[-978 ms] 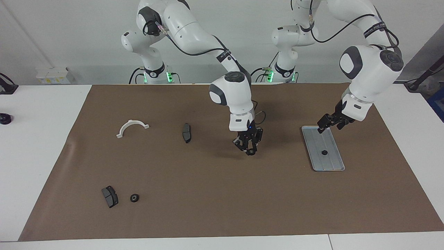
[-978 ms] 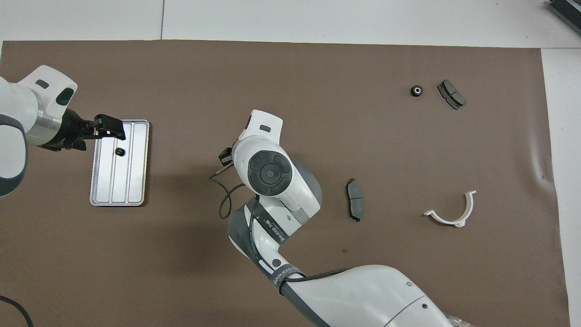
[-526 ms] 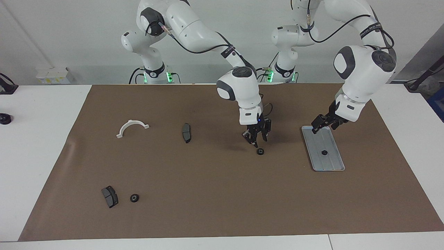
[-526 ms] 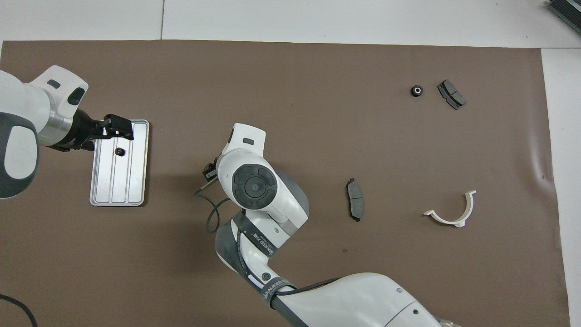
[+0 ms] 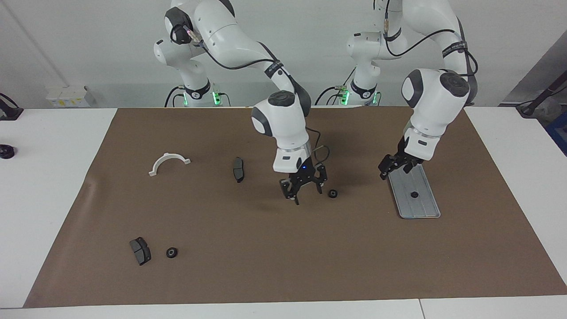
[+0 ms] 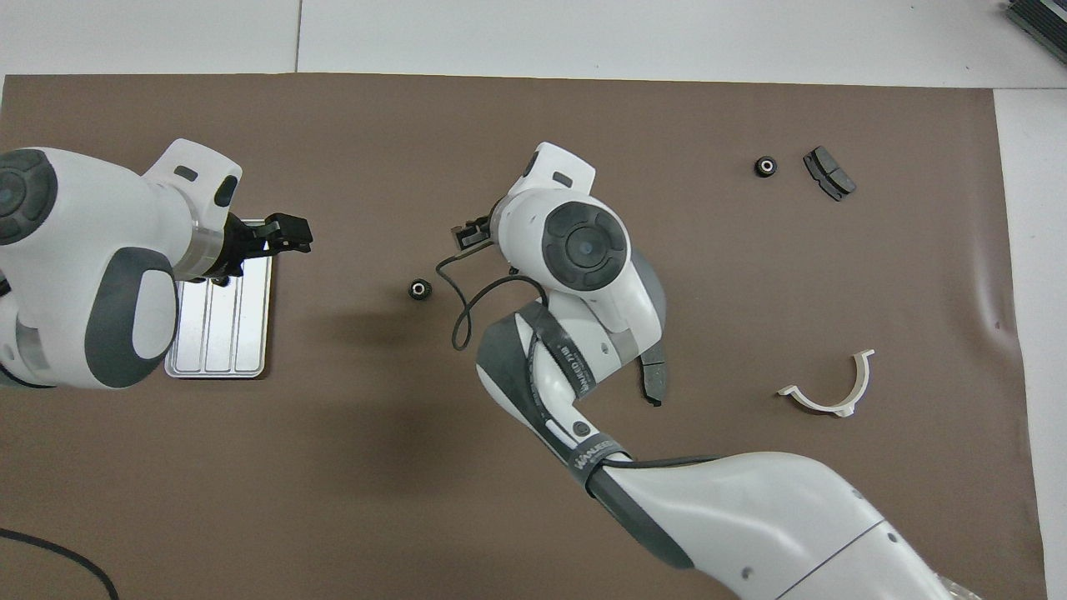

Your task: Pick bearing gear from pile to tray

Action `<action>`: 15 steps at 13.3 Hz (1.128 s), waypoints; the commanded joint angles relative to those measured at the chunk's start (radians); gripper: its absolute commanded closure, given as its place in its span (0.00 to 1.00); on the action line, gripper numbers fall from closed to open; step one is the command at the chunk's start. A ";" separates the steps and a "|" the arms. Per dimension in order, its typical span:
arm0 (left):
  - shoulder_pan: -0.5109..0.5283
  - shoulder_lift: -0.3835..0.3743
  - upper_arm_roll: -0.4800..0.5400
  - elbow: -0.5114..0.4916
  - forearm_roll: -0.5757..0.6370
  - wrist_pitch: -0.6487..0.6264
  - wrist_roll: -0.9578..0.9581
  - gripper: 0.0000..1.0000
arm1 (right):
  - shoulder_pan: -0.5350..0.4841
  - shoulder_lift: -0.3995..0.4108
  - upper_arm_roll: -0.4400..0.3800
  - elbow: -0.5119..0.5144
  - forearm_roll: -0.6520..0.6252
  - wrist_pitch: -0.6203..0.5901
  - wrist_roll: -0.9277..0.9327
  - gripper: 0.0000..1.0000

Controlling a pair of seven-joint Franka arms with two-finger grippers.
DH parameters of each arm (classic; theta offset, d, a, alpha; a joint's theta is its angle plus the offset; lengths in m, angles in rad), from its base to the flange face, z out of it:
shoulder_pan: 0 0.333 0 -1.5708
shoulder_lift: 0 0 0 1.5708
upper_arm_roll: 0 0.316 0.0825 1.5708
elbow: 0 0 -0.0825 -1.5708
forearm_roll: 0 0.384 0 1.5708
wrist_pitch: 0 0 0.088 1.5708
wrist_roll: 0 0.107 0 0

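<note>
- Brown mat [image 5: 274, 270] covers the table; the parts lie scattered and well apart on it.
- Nearest the robots, toward the right arm's end: a white half-ring [image 5: 169, 161] and one brake-pad piece [image 5: 238, 169]. Neither is ours to move.
- Left gripper [image 5: 393, 166] hangs over the tray's corner away from the robots, fingers apart, nothing in them.
- Tray [image 5: 426, 207] lies toward the left arm's end, with one gear [image 5: 414, 194] already in it.
- Right gripper [image 5: 304, 191] hangs low over mid-mat, jaws spread and empty.
- Loose gear [image 5: 332, 193] sits flat on the mat just beside the right gripper, between it and the tray. We take it as the piece in hand.
- Our judgement: whichever arm takes it should centre over the gear, come straight down with the jaws wide, and close across its round rim. It is small and may roll or skid if a fingertip nudges it first.
- Carry it clear of the tray's raised rim and let go low over a groove, away from the gear already there.
- Farthest out: a second gear [image 5: 171, 252] beside another pad [image 5: 140, 250], not yet picked.
</note>
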 commanded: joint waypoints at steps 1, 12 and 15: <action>-0.125 0.051 0.015 -0.010 0.066 0.075 -0.210 0.00 | -0.111 -0.035 0.022 -0.014 0.008 -0.051 0.004 0.13; -0.296 0.254 0.015 -0.009 0.246 0.243 -0.633 0.21 | -0.495 -0.021 0.019 -0.042 -0.010 -0.160 -0.180 0.17; -0.296 0.252 0.013 -0.015 0.246 0.246 -0.633 0.35 | -0.524 0.002 0.018 -0.043 -0.022 -0.145 -0.201 0.18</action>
